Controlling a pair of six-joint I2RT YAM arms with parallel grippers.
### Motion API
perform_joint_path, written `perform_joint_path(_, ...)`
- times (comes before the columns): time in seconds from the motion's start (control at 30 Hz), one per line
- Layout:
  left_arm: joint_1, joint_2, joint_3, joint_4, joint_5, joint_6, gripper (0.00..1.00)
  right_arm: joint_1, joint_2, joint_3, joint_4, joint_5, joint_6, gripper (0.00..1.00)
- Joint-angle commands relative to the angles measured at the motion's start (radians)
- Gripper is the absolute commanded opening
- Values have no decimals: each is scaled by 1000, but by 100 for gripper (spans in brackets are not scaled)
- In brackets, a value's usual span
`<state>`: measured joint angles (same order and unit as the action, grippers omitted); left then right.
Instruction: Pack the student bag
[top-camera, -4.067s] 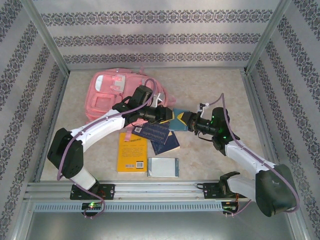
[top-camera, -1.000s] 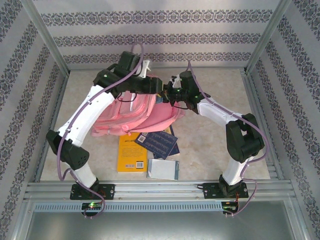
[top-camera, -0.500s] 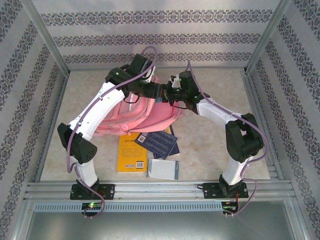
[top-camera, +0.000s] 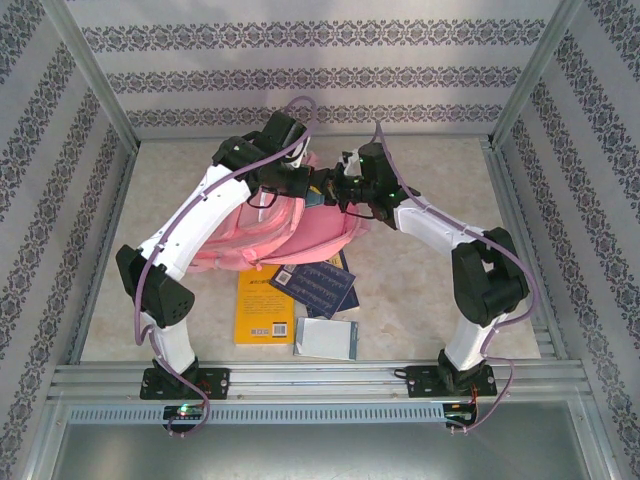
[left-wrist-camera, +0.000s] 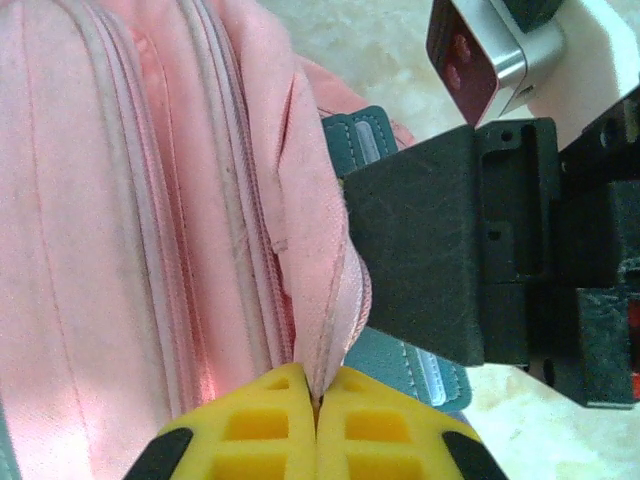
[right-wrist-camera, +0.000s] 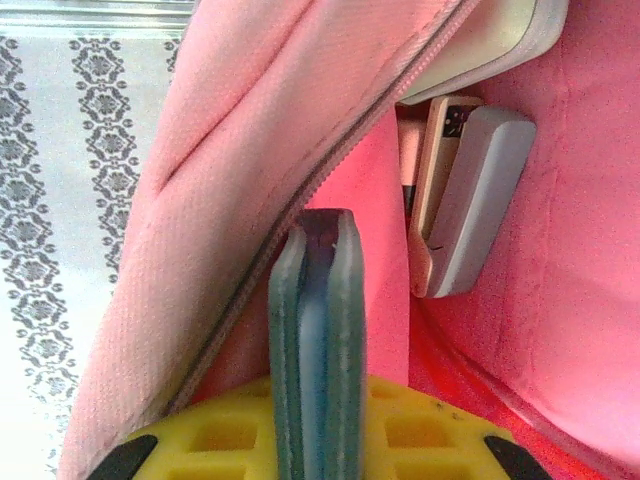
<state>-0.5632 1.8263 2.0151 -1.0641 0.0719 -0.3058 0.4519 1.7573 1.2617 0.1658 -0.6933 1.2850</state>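
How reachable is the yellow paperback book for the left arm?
Probably not yet: the left gripper is shut on the zipper edge of the large pink fabric backpack. The yellow paperback book lies mostly uncovered near that arm's base, likely reachable after release.

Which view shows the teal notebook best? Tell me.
Right wrist: the notebook stands edge-on, clamped in the right gripper, at the bag's opening. Left wrist shows bits of its cover behind that gripper. From the top it is too small to tell.
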Motion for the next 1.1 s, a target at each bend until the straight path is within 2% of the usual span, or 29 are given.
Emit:
perform_joint_path(0.0,-6,-40,45,-35,-60,8,0,14,-89,-29,-76,25,-121,3)
perform_joint_path(0.23,36,-139,44,-62,-106,15,0,-10,-112,-155,-110,92,-174,3)
perform_joint_path(0.4,58,-193,48,-66,-150,41,0,5,-89,-160,-171,152,-245,4)
perform_joint_path(0.53,59,-212,61,-60,-165,67,0,11,-53,-153,-142,149,-229,5)
perform_joint_path(0.67,60,-223,51,-38,-153,79,0,69,8,-49,-133,132,-222,13)
perform_joint_path(0.97,62,-208,51,-13,-133,82,0,193,267,264,-74,181,-29,17)
perform_joint_path(1.0,63,-206,55,-11,-130,81,0,207,305,319,-93,203,-16,21)
perform_joint_path(1.07,68,-205,60,-7,-124,75,0,232,376,413,-98,239,7,42)
